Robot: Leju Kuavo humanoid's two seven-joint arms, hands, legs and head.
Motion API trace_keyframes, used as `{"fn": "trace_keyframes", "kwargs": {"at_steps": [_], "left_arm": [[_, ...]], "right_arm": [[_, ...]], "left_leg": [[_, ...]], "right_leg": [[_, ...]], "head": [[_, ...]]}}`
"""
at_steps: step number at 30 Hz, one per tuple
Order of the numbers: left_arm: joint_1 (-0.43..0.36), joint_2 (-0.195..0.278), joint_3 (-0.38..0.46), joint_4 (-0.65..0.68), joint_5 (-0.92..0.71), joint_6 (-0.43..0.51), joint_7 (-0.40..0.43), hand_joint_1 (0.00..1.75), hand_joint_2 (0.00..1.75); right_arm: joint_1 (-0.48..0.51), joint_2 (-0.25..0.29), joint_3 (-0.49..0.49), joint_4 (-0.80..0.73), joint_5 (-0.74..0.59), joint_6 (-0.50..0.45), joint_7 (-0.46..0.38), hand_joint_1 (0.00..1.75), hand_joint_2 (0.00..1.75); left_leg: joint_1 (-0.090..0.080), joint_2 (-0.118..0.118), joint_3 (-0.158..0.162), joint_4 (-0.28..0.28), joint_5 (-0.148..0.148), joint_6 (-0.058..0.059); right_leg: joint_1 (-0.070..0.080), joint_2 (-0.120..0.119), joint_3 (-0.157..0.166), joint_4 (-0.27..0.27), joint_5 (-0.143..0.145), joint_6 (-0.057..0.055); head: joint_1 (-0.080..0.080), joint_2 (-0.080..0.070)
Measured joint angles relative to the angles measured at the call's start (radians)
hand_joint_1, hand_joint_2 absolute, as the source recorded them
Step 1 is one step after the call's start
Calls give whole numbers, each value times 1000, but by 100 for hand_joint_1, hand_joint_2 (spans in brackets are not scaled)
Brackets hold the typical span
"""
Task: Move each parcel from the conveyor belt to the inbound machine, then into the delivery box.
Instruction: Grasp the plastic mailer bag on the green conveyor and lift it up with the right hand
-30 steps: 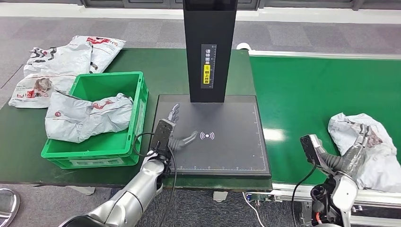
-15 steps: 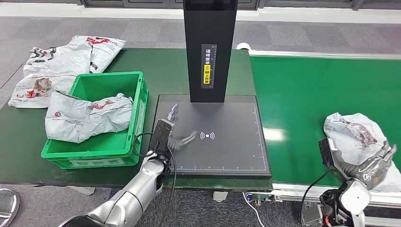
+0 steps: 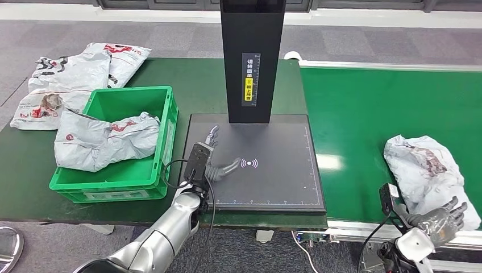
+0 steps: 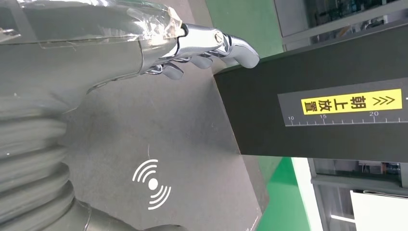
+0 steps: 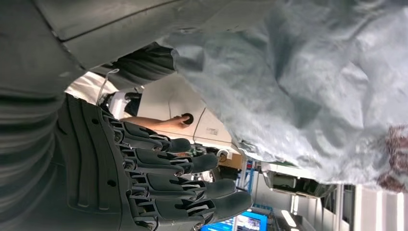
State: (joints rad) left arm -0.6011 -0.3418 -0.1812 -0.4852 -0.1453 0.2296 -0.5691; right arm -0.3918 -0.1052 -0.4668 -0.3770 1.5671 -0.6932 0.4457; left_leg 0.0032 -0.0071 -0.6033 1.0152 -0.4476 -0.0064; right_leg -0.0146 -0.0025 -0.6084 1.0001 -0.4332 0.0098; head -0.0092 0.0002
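Reaching under parcel on conveyor belt: right hand low at belt's near edge, fingers spread, holding nothing, parcel just beyond and above it. Left hand open, empty, hovering over inbound machine plate, well apart from parcel. Right nearer. Parcel long axis running away from robot. Open belt beyond; delivery box far left.
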Motion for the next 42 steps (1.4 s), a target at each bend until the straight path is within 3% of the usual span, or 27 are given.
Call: {"fn": "trace_keyframes", "kwargs": {"at_steps": [23, 27, 31, 42], "left_arm": [[-9, -2, 0, 1, 5, 0, 0, 0, 175], [-9, 2, 0, 0, 11, -2, -3, 0, 175], [-9, 6, 0, 0, 17, -5, -3, 0, 175], [-9, 8, 0, 0, 6, -14, 8, 0, 175]], "right_arm": [[-15, -22, 94, 52, 0, 73, 16, 0, 175], [-30, -29, 128, 65, 0, 219, 30, 175, 175], [-46, -33, 140, 76, -10, 343, 31, 175, 175], [-63, -33, 141, 78, -12, 337, 40, 175, 175]], "left_leg": [[0, 0, 0, 0, 0, 0], [0, 0, 0, 0, 0, 0], [0, 0, 0, 0, 0, 0], [0, 0, 0, 0, 0, 0]], "right_leg": [[0, 0, 0, 0, 0, 0], [0, 0, 0, 0, 0, 0], [0, 0, 0, 0, 0, 0], [0, 0, 0, 0, 0, 0]], "head": [[0, 0], [0, 0], [0, 0], [0, 0]]}}
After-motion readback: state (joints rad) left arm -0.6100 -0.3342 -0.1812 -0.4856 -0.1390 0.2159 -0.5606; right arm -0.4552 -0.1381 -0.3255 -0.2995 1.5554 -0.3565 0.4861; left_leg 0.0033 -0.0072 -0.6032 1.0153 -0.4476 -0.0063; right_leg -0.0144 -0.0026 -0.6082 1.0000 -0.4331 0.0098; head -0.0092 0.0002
